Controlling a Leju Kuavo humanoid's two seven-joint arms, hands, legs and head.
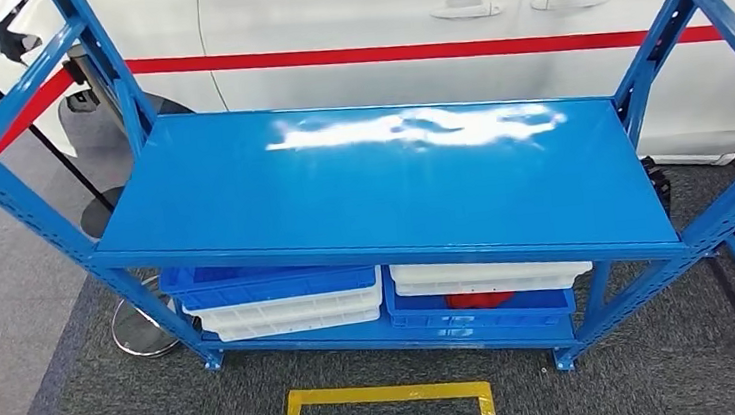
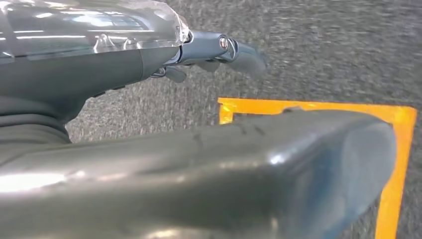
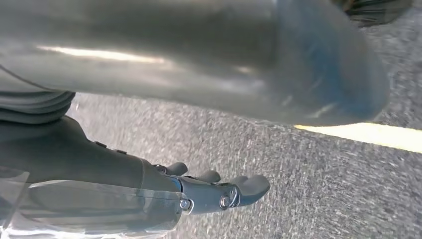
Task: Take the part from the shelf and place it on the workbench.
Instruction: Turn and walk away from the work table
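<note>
A blue metal shelf [image 1: 381, 181] is seen across the middle of the head view, its top board bare and glossy. On the lower level, blue and white trays [image 1: 281, 295] are stacked at lower centre, and something red [image 1: 479, 300] is glimpsed inside the right-hand blue tray; whether it is the part cannot be told. A yellow floor marking [image 1: 389, 406] lies below. The left hand [image 2: 199, 55] and right hand [image 3: 209, 191] are seen released above grey carpet, fingers extended, nothing held.
</note>
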